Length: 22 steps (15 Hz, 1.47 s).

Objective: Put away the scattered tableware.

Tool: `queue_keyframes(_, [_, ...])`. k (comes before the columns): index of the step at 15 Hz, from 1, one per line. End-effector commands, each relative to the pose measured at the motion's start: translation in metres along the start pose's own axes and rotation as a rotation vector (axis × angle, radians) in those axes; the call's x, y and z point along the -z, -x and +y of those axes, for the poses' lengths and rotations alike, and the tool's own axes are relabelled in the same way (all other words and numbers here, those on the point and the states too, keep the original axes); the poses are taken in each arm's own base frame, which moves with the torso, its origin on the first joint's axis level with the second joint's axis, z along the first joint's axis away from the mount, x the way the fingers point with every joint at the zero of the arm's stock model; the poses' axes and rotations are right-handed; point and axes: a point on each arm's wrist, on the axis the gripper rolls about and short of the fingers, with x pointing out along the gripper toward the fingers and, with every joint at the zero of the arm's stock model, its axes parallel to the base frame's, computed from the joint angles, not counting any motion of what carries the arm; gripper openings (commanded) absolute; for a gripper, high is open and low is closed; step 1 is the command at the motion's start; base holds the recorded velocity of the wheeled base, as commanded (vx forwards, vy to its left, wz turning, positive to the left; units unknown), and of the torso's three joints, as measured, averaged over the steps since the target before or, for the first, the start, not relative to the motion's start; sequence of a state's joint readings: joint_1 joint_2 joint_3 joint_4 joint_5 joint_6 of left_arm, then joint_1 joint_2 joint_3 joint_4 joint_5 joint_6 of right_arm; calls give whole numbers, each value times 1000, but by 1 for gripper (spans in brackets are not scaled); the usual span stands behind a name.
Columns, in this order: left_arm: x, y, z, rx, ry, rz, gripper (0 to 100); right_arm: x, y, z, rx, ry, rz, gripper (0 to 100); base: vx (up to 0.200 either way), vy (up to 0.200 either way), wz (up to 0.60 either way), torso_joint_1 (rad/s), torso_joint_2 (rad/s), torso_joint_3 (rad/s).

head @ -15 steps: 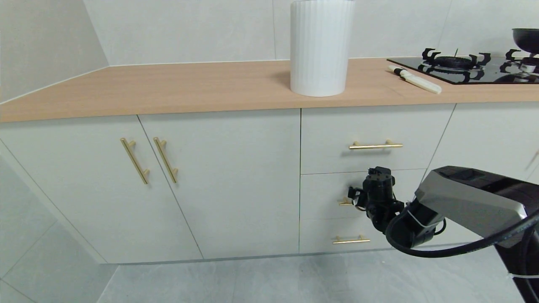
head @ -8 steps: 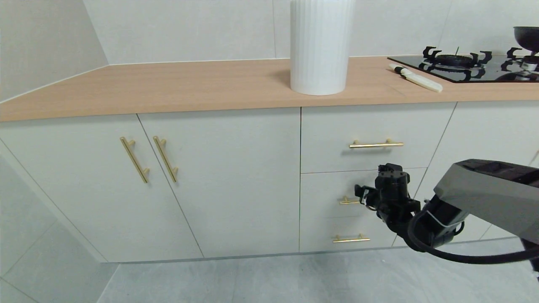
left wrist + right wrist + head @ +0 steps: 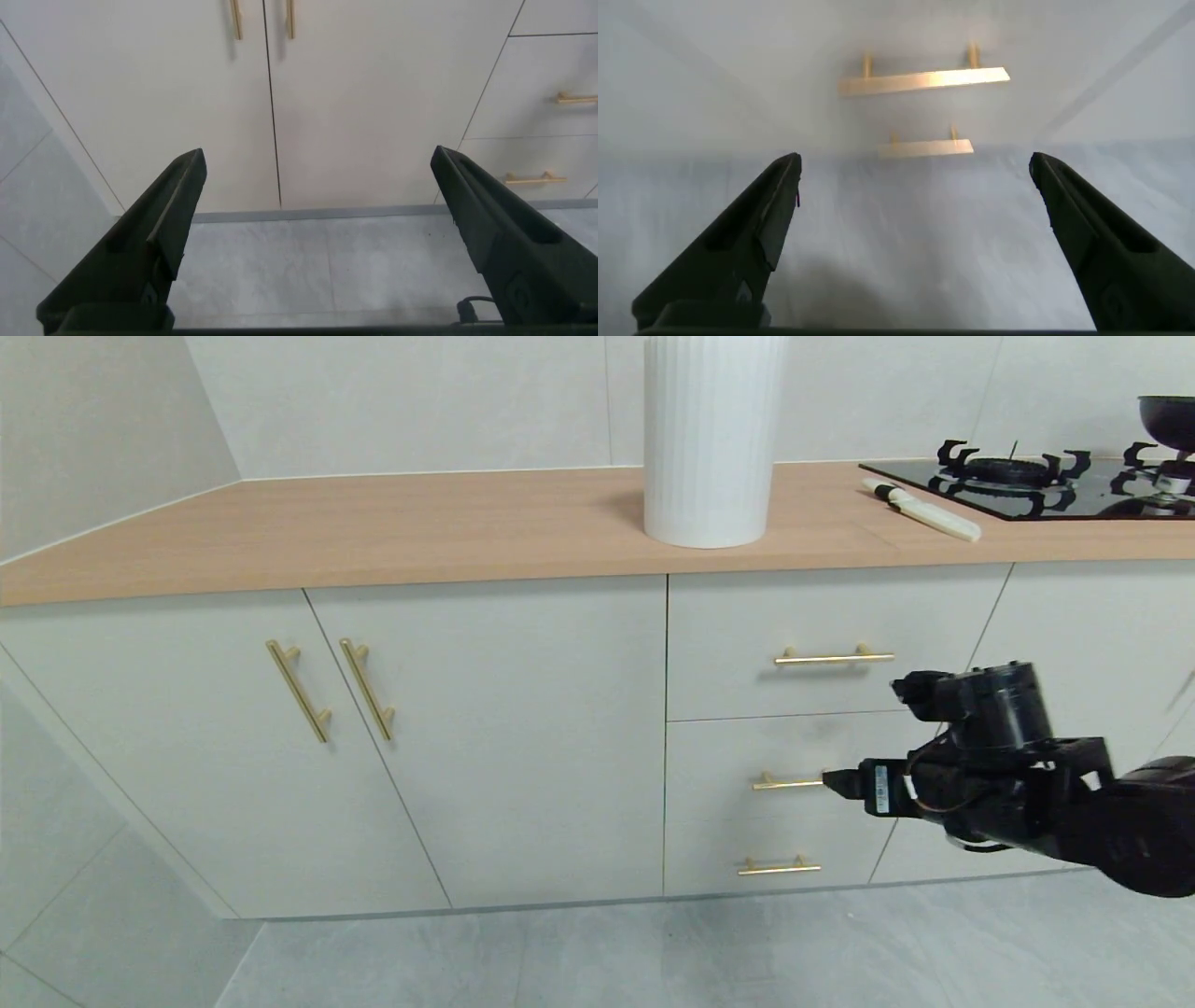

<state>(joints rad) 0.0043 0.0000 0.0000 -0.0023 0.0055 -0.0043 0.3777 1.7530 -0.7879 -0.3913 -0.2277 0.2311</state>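
Note:
A cream-handled knife (image 3: 920,511) lies on the wooden counter (image 3: 420,527) beside the hob (image 3: 1027,485). A tall white ribbed container (image 3: 707,439) stands at the counter's middle. My right gripper (image 3: 834,782) hangs low in front of the drawer stack, level with the middle drawer's brass handle (image 3: 784,783) and just right of it. In the right wrist view the gripper (image 3: 915,187) is open and holds nothing, with two brass handles (image 3: 924,79) ahead of it. My left gripper (image 3: 318,168) is open and bare, facing the double cupboard doors (image 3: 271,103) above the floor.
Three drawers are closed, with a top handle (image 3: 833,658) and a bottom handle (image 3: 779,869). The double doors with slanted brass handles (image 3: 331,691) are closed too. A dark pan (image 3: 1167,415) sits on the hob. Grey tiled floor (image 3: 653,952) runs below the cabinets.
My right arm has swung and turned at the wrist. The gripper has shifted right, away from the middle drawer handle, and now points sideways at it. The head camera has barely moved.

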Motion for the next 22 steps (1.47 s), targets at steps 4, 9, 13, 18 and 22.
queue_keyframes(4, [0,0,0,-1,0,2,100,16,147,-26,-55,24,-187,100,0,0,0,0,0,0])
queue_keyframes(9, [0,0,0,-1,0,1,100,67,229,-71,55,29,-459,100,0,0,0,0,0,0])
queue_keyframes(13, [0,0,0,-1,0,1,100,97,270,-93,282,-19,-567,100,0,0,0,0,0,0])
queue_keyframes(18, [0,0,0,-1,0,1,100,143,301,-93,502,-39,-658,100,0,0,0,0,0,0])
queue_keyframes(22, [0,0,0,-1,0,2,100,172,303,-88,278,71,-740,100,0,0,0,0,0,0])
